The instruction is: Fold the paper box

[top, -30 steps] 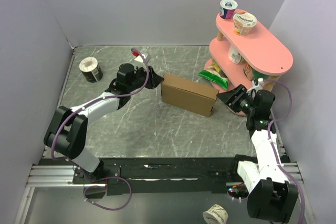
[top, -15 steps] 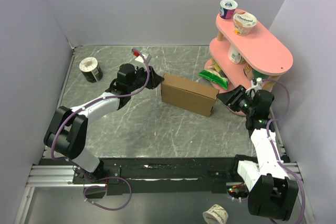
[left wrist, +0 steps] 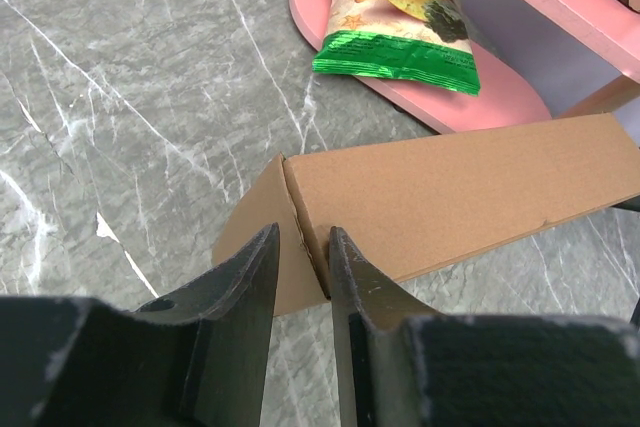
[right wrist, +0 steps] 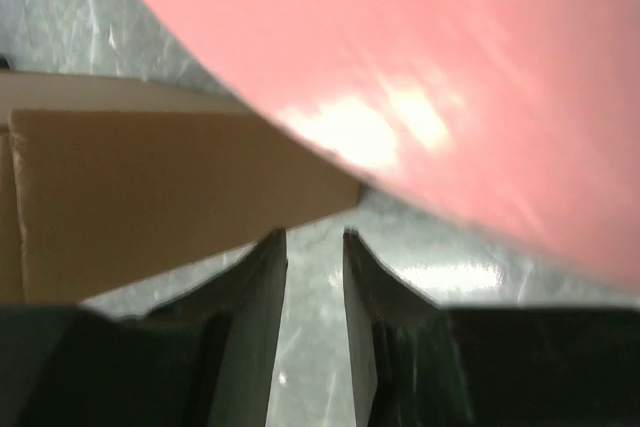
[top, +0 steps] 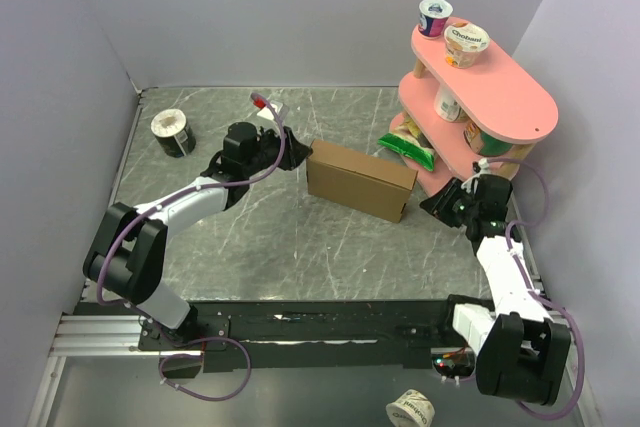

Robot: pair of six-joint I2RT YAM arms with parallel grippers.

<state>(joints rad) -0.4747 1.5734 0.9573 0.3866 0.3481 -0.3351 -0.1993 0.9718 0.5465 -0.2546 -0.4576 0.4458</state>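
Observation:
The paper box (top: 360, 181) is a closed, shallow brown cardboard box lying at an angle mid-table. My left gripper (top: 297, 153) is at its left end. In the left wrist view the fingertips (left wrist: 262, 247) stand a narrow gap apart, right at the box's (left wrist: 460, 197) end corner, and only table shows further back in the gap. My right gripper (top: 434, 203) is low by the box's right end, under the pink shelf (top: 500, 97). In the right wrist view this gripper (right wrist: 314, 237) is narrowly open over bare table, with the box (right wrist: 150, 187) just ahead on the left.
The pink three-tier shelf (right wrist: 450, 67) crowds the right arm from above and holds yogurt cups (top: 466, 44). A green chips bag (left wrist: 405, 17) lies on its lowest tier behind the box. A dark cup (top: 172, 132) stands at the far left. Walls enclose the table.
My right gripper's jaws have narrowed and it has slid slightly nearer along the shelf base. The left arm and the box have not moved.

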